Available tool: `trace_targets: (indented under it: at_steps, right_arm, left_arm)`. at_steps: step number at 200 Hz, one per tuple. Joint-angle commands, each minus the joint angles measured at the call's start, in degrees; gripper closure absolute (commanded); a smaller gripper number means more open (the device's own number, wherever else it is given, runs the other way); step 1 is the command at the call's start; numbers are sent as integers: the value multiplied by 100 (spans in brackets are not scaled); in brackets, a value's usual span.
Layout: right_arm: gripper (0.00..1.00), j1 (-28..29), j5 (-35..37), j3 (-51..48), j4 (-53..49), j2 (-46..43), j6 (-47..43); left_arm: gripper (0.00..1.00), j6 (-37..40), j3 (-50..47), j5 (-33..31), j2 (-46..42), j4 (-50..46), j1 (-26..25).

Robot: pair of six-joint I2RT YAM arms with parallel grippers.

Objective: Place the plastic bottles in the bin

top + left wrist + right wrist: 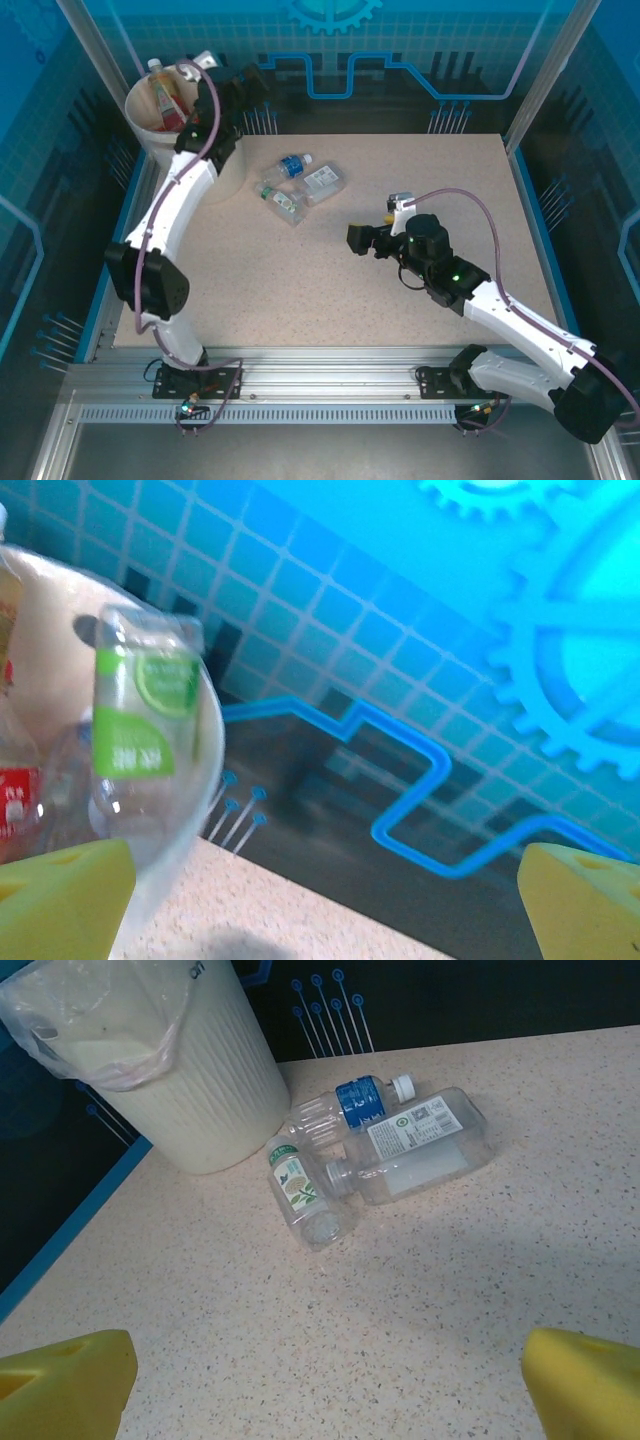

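Three bottles (pixel 420 1145) are found lying at upper centre, beside the bin (pixel 215 1090) at upper left. Left gripper (pixel 320 900) and right gripper (pixel 320 1380) are spread apart, empty. Bottles are judged light, slick, crushable; best taken mid-body.

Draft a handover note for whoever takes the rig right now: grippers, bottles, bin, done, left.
Left gripper: open, empty, at the bin rim, far left.
Right gripper: open, empty, above the table, facing the loose bottles.
Done: at least two bottles in the bin, one a red-label bottle. A green-label bottle shows blurred at its mouth; unclear whether it has settled.
Left: three bottles lying on the table beside the bin: blue-label bottle, square bottle, leaf-label bottle.
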Motion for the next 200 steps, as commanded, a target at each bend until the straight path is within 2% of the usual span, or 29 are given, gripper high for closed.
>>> trace_targets:
  at_steps: [1, 34, 49, 65, 91, 138, 177, 200]
  right_arm:
    - [0, -43, 247, -106, -90, -8, 219]
    - [0, -56, 486, -206, -96, -6, 366]
    - [0, -60, 529, -261, -58, 16, 390]
    - [0, -73, 427, -325, 22, 63, 417]
    - [0, -78, 149, -214, -100, 189, 407]
    - [0, -78, 114, -176, -202, 199, 370]
    - [0, -78, 219, -331, -169, 2, 499]
    - [0, -78, 268, -415, -171, -106, 496]
  left_arm:
    - [1, 305, -758, -622, -439, 470, -413]
    - [1, 193, -1568, -994, -631, 337, -1159]
    - [1, -145, -1777, -1125, -568, 73, -1321]
    - [1, -705, -2054, -1039, -468, -86, -1326]
    - [1, -1132, -2210, -806, -90, -320, -1326]
    - [1, -1810, -1442, -494, 840, -1535, -1226]
    - [1, -2732, -1416, 233, 1373, -1858, -881]
    - [1, -2905, -1479, 585, 1590, -1779, -743]
